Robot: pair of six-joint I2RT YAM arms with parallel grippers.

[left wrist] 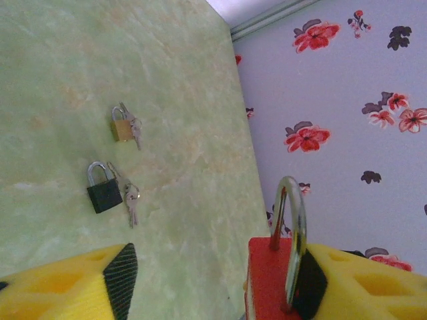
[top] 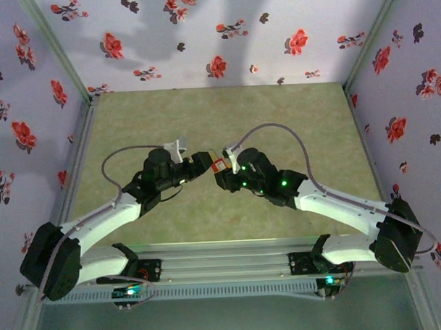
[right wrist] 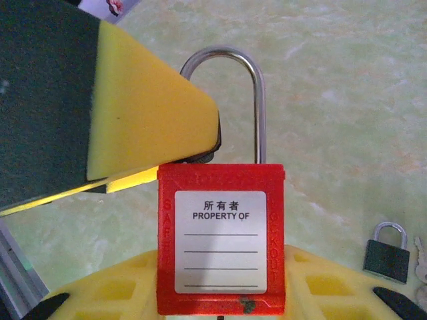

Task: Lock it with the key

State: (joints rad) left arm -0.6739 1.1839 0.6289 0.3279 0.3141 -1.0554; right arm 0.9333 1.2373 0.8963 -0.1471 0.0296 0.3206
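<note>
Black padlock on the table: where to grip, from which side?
Take the black padlock by its body, from straight above: it lies flat on the table, so only the body's edges stand proud. Set the jaws across the two side edges; its keys lie close beside one, so that finger probably needs care.

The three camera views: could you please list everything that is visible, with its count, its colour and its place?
red padlock: one, red with white label, silver shackle, held above the table.
black padlock: one, black, lying on the table.
brass padlock: one, gold, on the table near the black one.
keys: two bunches, silver, one beside each lying padlock.
table: one, pale green marble.
walls: three, white with red flowers, around the table.
left gripper: one, yellow and black, open, at the red padlock's shackle.
right gripper: one, yellow and black, shut on the red padlock's body.
</note>
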